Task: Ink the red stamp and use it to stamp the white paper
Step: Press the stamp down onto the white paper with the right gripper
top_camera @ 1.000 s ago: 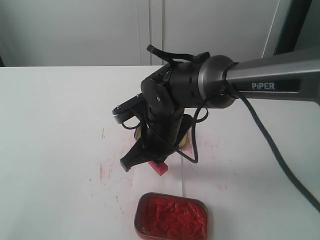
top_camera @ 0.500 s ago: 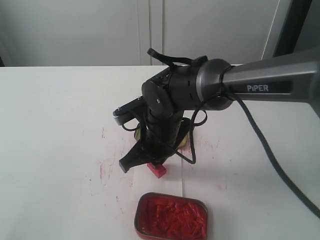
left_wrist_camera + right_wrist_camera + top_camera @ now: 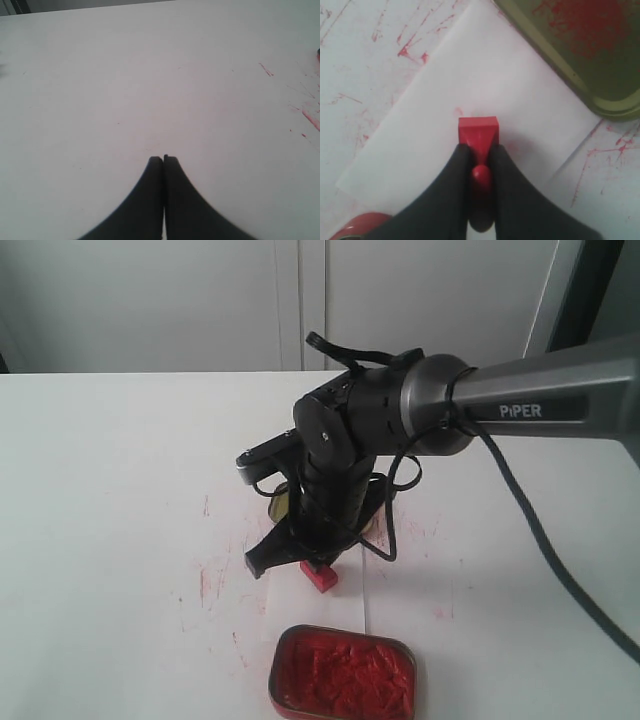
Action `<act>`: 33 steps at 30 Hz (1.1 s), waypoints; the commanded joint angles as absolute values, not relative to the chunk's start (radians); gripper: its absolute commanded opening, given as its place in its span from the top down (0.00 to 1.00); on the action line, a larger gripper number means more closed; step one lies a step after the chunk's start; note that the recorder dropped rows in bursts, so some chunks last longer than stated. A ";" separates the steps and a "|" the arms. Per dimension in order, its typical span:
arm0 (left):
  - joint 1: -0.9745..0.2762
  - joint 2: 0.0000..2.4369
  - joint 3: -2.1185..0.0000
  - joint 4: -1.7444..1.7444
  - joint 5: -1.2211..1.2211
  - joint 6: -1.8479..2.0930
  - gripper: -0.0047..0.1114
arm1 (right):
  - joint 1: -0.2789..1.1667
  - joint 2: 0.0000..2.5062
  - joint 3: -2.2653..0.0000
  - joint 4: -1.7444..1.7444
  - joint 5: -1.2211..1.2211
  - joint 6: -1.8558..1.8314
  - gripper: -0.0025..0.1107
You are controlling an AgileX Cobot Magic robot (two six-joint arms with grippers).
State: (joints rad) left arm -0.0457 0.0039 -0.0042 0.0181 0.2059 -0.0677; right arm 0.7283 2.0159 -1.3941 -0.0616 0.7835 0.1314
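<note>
The red stamp [image 3: 478,129] over the white paper [image 3: 485,80] — time to press

The right tool [image 3: 479,154] grips it by the handle; whether the base touches the sheet is unclear. Best to press straight down, base flat and wholly on the sheet — no sliding — then lift straight off. The left tool [image 3: 163,161] is clenched, empty, above the worktop [image 3: 125,90].
</note>
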 commanded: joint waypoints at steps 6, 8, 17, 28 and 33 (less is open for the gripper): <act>-0.041 0.000 0.000 0.016 0.202 -0.070 0.96 | 0.723 2.016 -1.394 -0.006 0.791 0.136 0.98; -0.041 0.000 0.000 0.016 0.202 -0.070 0.96 | 0.723 2.016 -1.394 0.000 0.786 0.136 0.98; -0.041 0.000 0.000 0.016 0.202 -0.070 0.96 | 0.723 2.095 -1.394 0.000 0.792 0.136 0.98; -0.041 0.000 0.000 0.016 0.202 -0.070 0.96 | 0.726 2.188 -1.394 0.000 0.856 0.136 0.98; -0.041 0.000 0.000 0.016 0.202 -0.070 0.96 | 0.726 2.202 -1.394 0.010 0.855 0.136 0.98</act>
